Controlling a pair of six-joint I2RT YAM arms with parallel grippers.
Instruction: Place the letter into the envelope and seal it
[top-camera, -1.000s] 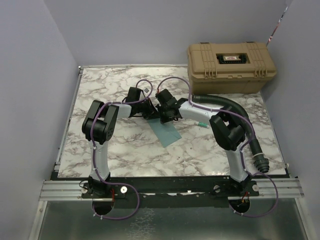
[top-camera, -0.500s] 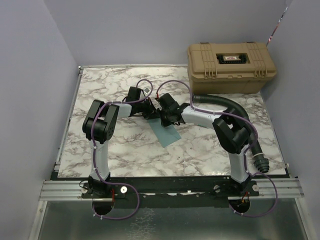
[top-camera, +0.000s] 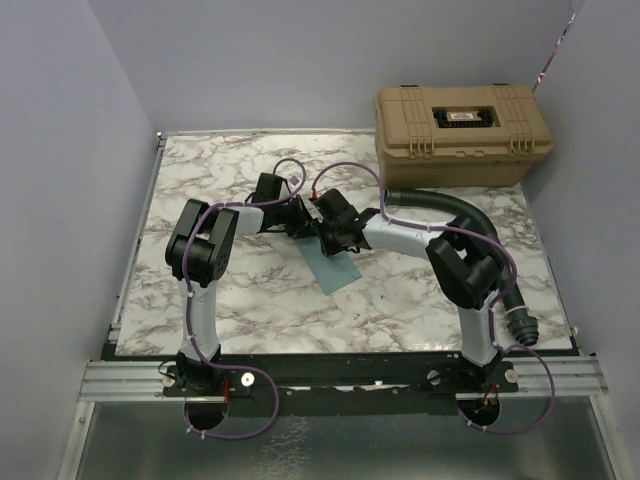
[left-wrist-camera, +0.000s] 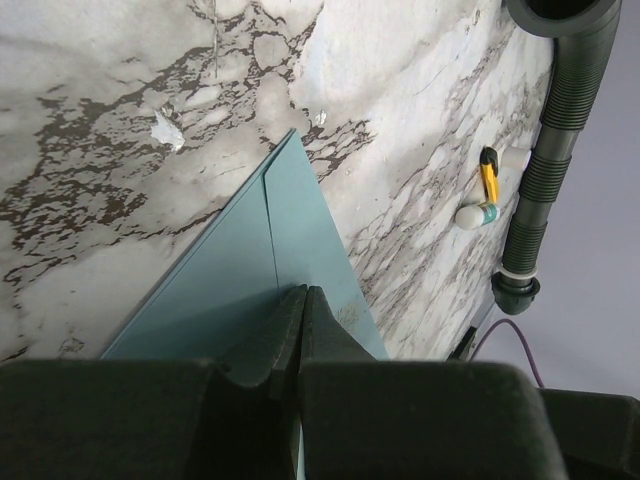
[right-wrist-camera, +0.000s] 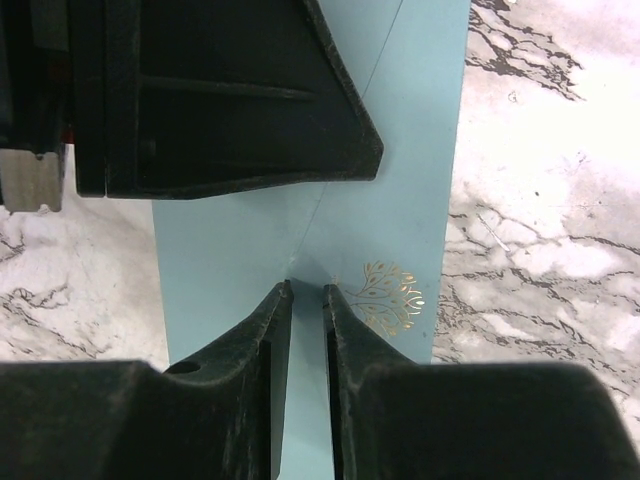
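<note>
while the envelope (top-camera: 336, 266) is lying flat on the marble worktop (top-camera: 250, 300) near its middle, i am pointing my left gripper (left-wrist-camera: 305, 292) down at the teal paper with its jaws pressed fully together and nothing between them. my right gripper (right-wrist-camera: 305, 290) is hovering close over the same paper, just beside a small gold tree emblem (right-wrist-camera: 385, 295), its jaws standing a narrow slit apart and gripping nothing. both grippers are facing each other, near together.
</note>
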